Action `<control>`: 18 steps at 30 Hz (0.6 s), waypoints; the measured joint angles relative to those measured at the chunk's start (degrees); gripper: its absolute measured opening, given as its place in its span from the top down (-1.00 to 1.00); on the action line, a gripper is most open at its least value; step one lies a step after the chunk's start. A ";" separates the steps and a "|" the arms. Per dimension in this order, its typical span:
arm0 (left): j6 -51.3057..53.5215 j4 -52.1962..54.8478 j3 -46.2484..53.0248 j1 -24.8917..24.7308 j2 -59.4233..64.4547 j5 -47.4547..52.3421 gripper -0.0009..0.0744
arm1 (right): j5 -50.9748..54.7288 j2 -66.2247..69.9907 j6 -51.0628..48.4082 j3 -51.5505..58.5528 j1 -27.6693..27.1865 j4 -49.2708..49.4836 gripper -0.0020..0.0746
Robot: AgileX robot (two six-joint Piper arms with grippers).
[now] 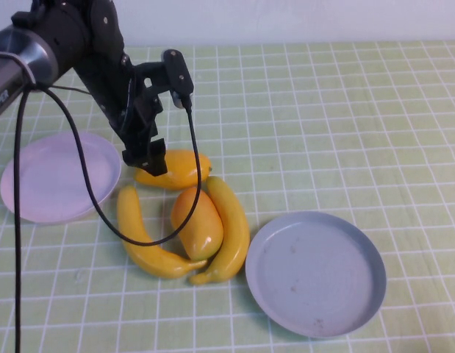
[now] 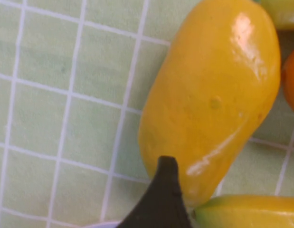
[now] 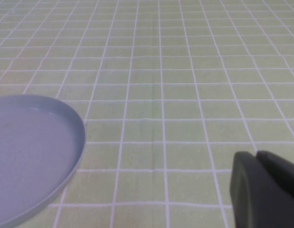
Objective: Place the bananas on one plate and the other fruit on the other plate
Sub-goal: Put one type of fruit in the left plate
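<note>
- Jaws of the left gripper (image 1: 150,158), left of centre, are down at the upper mango-like fruit (image 1: 176,169); how wide they stand, I cannot tell.
- Far left on the tabletop (image 1: 345,110) lies the bare pink plate (image 1: 59,176).
- Two bananas (image 1: 142,243) flank the second fruit (image 1: 198,222) at centre.
- Lower right lies the grey-blue plate (image 1: 315,272).
- Right gripper (image 3: 265,190) hovers beside it, jaws closed.

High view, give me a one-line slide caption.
Left gripper down over the rear mango; both bananas still off the plates.
</note>
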 joint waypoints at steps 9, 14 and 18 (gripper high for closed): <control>15.81 -6.54 -0.13 0.00 0.00 -4.17 -0.77 | 0.00 0.00 0.00 0.00 0.00 0.00 0.99; 16.71 -5.79 -0.13 0.09 1.00 -4.51 -0.77 | 0.00 0.00 0.00 0.00 0.00 0.00 0.99; 17.07 -5.27 -0.13 0.11 3.07 -5.76 -0.77 | 0.00 0.00 0.00 0.00 0.00 0.00 0.99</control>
